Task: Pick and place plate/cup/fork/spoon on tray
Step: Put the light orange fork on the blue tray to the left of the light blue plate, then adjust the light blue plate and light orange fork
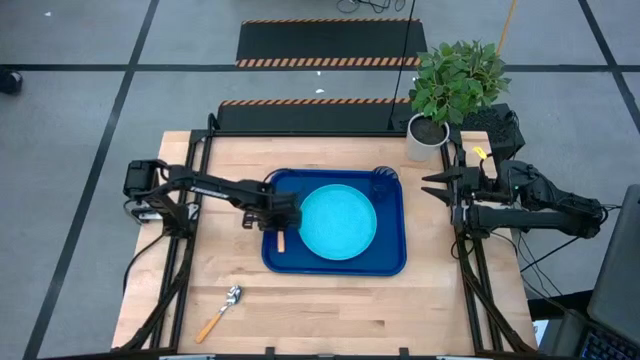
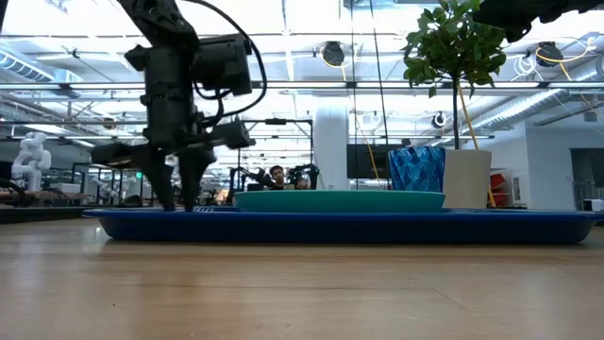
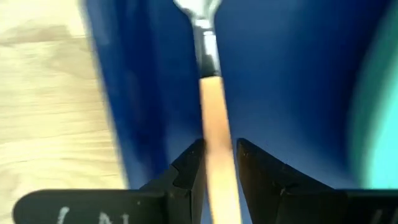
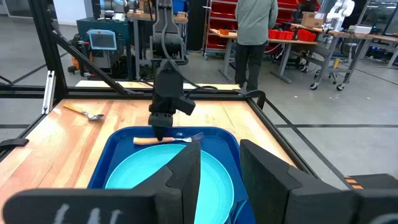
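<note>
Orange-handled fork lies in the tray — left gripper, pointing down, has its part-open fingers around the handle; right gripper waits open.

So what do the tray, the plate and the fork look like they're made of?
Tray: likely plastic, dark blue with a smooth moulded rim. Plate: probably plastic too, evenly turquoise, slight sheen. Fork: shiny silver metal tines, matte orange handle, possibly plastic or wood.

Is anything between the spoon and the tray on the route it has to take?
Nothing visible. The spoon lies on bare table near the front left; only wood separates it from the tray. The left tool is at the fork on the tray's left side.
</note>
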